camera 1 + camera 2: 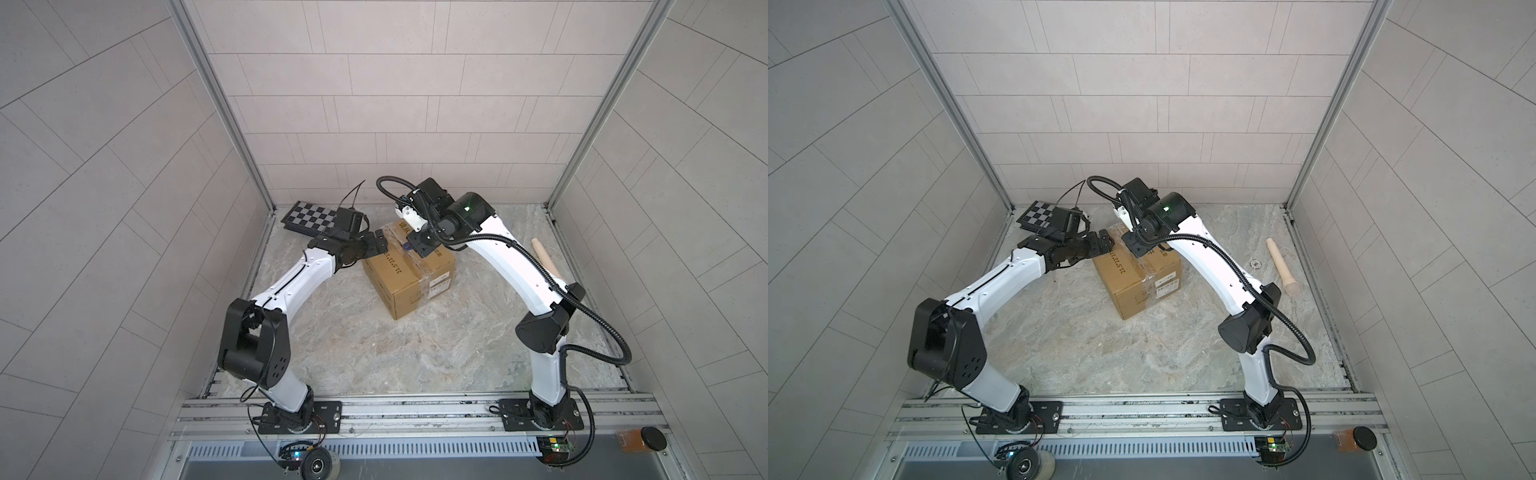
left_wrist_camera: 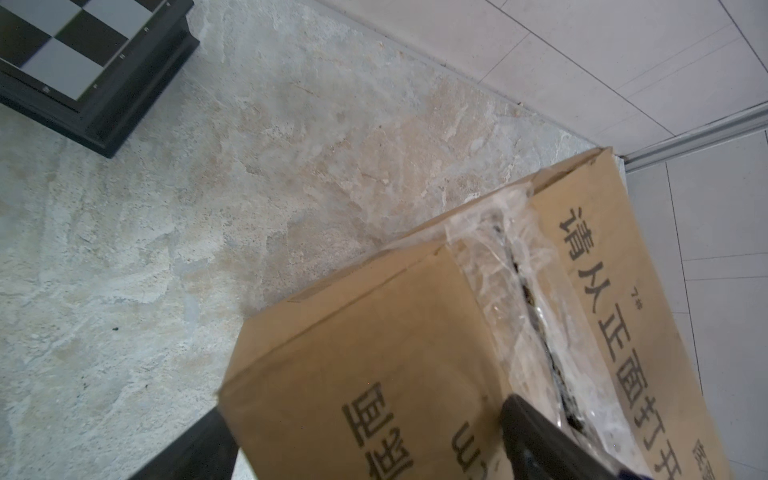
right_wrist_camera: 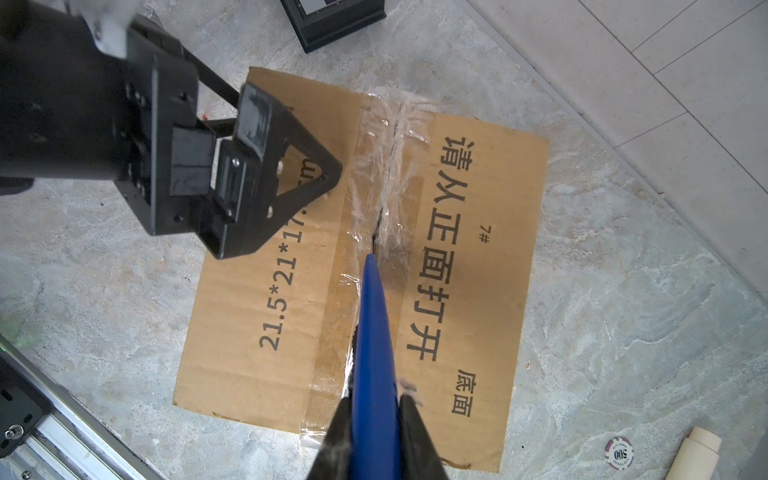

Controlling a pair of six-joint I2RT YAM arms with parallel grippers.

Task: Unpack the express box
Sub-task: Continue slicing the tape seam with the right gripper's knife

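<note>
The express box (image 1: 409,272) (image 1: 1138,282), a brown carton with black print, stands mid-floor with its taped seam facing up. My left gripper (image 1: 380,245) (image 2: 363,407) is open across the box's far-left top edge (image 2: 374,353). One of its fingers (image 3: 307,166) lies over the top and the other is down beside the box. My right gripper (image 1: 419,243) (image 3: 376,407) is shut on a blue pointed tool (image 3: 374,332). The tool's tip sits in the split tape of the seam (image 3: 380,232).
A black-and-white chequered board (image 1: 309,218) (image 2: 83,62) lies at the back left near the wall. A pale wooden stick (image 1: 544,259) (image 1: 1283,268) lies at the right, with a poker chip (image 3: 619,452) beside it. Tiled walls enclose three sides, and a metal rail (image 1: 415,411) runs along the front.
</note>
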